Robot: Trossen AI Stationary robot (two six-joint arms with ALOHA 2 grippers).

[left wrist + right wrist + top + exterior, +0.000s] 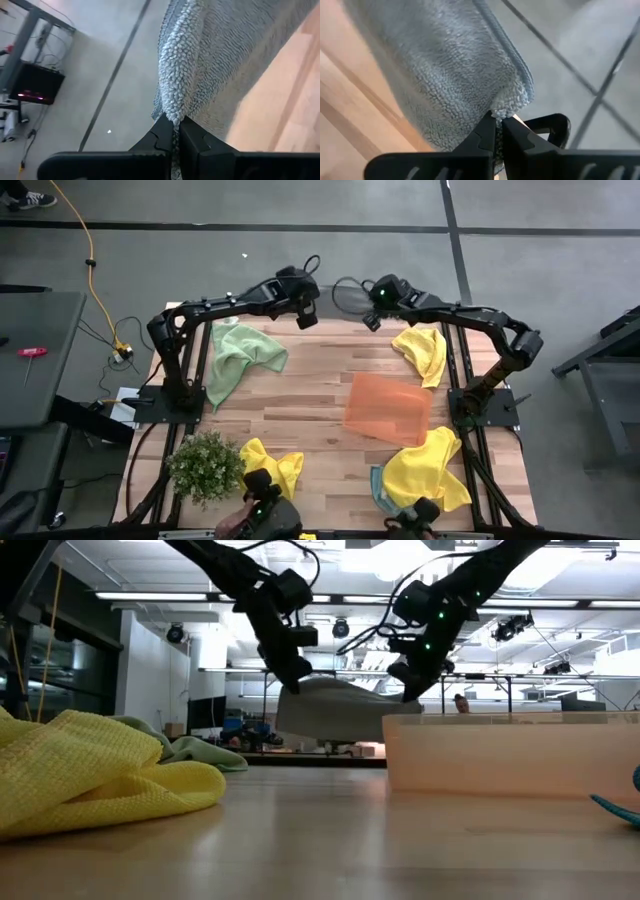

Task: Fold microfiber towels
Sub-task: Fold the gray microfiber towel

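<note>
Both arms are raised at the far edge of the wooden table (300, 395), each pinching one corner of the same grey-blue towel (335, 705). The left gripper (175, 131) has its fingers closed tight on a bunched corner of that cloth; the right gripper (498, 126) is likewise clamped fully on the opposite corner. In the low view the towel hangs stretched between the two grippers, sagging slightly in the middle, clear of the tabletop. In the high view the cloth itself is hard to make out between the grippers. Other towels lie loose on the table: a pale green towel (238, 358) crumpled near the left arm's base side, a yellow towel (424, 352) under the right arm, a second yellow towel (275, 465) at the near edge beside the potted plant (206, 464), and a third yellow towel (426, 470) at the near right, lying over a light blue cloth (379, 488) whose edge shows beneath it. The orange tray (388, 409) sits right of centre, between the two right-hand yellow towels and touching the nearer one; nothing can be seen in it, and in the low view its translucent wall shows no contents.
</note>
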